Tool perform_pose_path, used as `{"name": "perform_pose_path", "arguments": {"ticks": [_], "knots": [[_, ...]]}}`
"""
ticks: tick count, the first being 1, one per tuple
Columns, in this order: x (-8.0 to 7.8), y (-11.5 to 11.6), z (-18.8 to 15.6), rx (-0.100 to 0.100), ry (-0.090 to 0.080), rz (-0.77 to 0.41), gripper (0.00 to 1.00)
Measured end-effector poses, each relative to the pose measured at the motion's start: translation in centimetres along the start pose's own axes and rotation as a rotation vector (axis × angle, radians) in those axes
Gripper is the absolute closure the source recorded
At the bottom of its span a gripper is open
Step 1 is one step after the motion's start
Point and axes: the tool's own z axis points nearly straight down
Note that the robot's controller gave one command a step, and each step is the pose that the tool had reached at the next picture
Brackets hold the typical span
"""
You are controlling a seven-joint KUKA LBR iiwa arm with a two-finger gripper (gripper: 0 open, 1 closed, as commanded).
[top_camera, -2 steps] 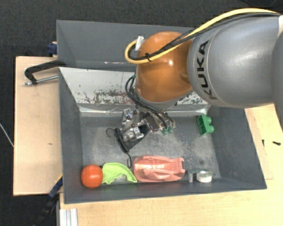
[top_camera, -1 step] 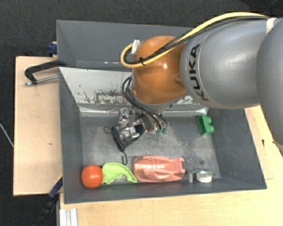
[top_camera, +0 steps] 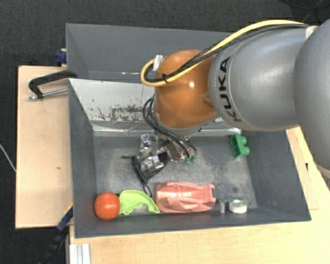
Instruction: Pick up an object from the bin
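Note:
My gripper (top_camera: pixel 148 159) hangs low over the middle of the bin floor, under the arm's orange cover. Just below it, along the front wall, lies a pink crumpled packet (top_camera: pixel 185 197). Left of the packet lies a lime-green curved piece (top_camera: pixel 136 201), and beside that, in the front left corner, an orange-red ball (top_camera: pixel 106 205). None of these touches the gripper.
A green block (top_camera: pixel 239 146) stands at the right side of the bin, level with the gripper. A small silver-white cap (top_camera: pixel 237 206) lies in the front right corner. The arm's grey body and orange cover hide the back right of the bin.

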Motion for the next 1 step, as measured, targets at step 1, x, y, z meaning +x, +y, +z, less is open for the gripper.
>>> {"name": "perform_pose_path", "arguments": {"ticks": [1], "knots": [[-1.25, -0.59, 8.07, 0.001, -0.03, 0.003, 0.0]]}}
